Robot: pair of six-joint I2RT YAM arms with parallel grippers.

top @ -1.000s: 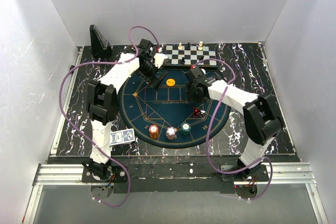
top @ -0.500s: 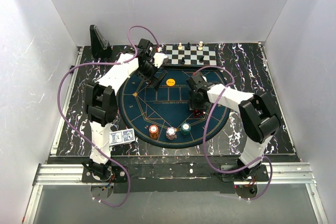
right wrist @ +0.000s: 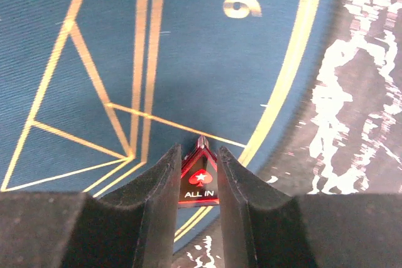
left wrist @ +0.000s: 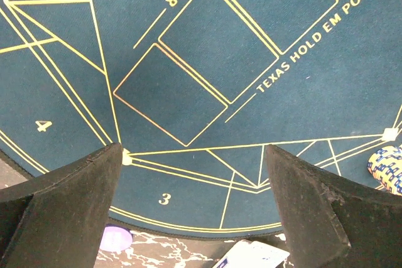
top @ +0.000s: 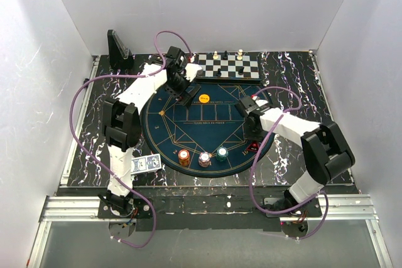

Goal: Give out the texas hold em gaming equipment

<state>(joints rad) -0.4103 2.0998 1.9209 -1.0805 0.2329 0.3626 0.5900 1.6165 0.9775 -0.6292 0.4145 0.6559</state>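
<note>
**R jaws pinching the ALL IN marker at the mat's edge**

My right gripper (right wrist: 199, 186) has the red triangular marker (right wrist: 200, 183) squeezed between its fingers (right wrist: 160, 199), one on each side, "ALL IN" reading clear in the wrist cam. It sits over the gold rim line of the round dark-blue mat (top: 188, 123), right side, next to the black marbled table (top: 295, 86). From up top the marker (top: 254, 147) shows just under the wrist, near the mat's lower right edge.

My left gripper (left wrist: 195, 218) hangs wide apart, nothing between the fingers, over the far part of the mat w/ "TEXAS HOLD EM POKER" printed below it. Yellow disc (top: 204, 98) lies on the mat just beside it.

Three chip stacks in a row at the mat's near edge: orange (top: 183, 157), white-pink (top: 205, 159), teal (top: 222, 153). Playing cards (top: 146, 164) lie off the mat, near the left arm's base. Chessboard (top: 227, 65) at the far side w/ pieces on it.
</note>
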